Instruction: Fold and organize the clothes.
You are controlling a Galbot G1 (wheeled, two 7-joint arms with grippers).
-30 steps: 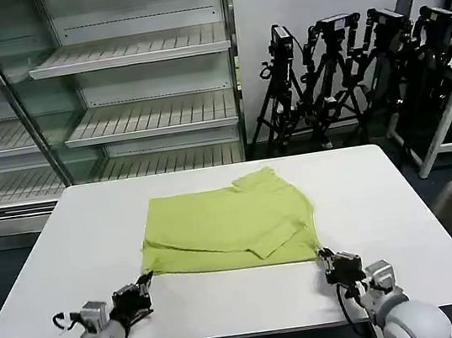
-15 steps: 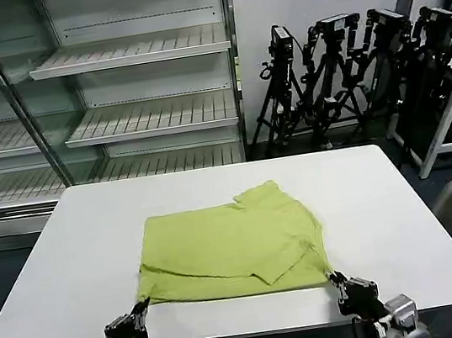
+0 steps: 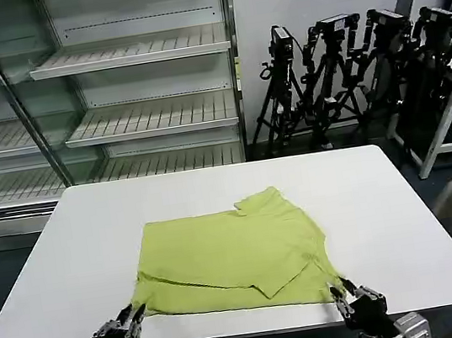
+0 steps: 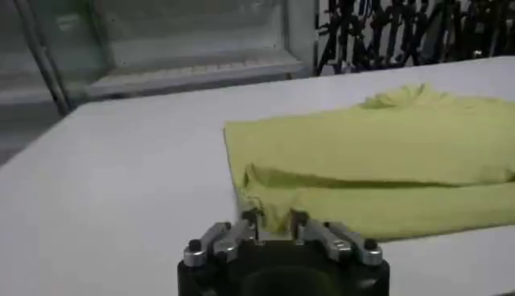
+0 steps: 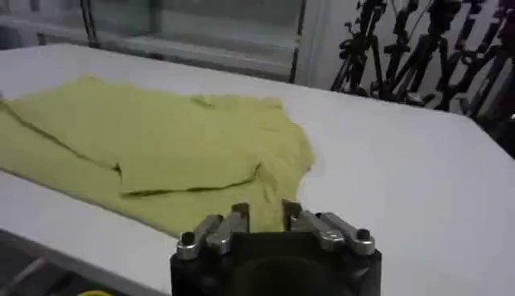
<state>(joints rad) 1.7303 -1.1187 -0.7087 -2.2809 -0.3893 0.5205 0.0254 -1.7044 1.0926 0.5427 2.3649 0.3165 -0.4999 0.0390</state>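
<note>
Lime thin-fabric T-shirt (image 3: 232,253) is covering the white table's (image 3: 383,196) middle down to the near edge; far, left and right edges are lying open for passing.

My fingers sit at the near edge of a white table (image 3: 68,252), and the one thing lying on its top is a lime T-shirt (image 3: 229,249), folded flat with a sleeve turned over the upper layer. Its near hem runs between my two sets of fingers: my left gripper (image 3: 124,327) pinches the hem corner on its side and my right gripper (image 3: 345,296) pinches the other corner. Beyond my fingertips the cloth spreads away toward the table's middle, and past the shirt's far edge the tabletop lies bare white
</note>
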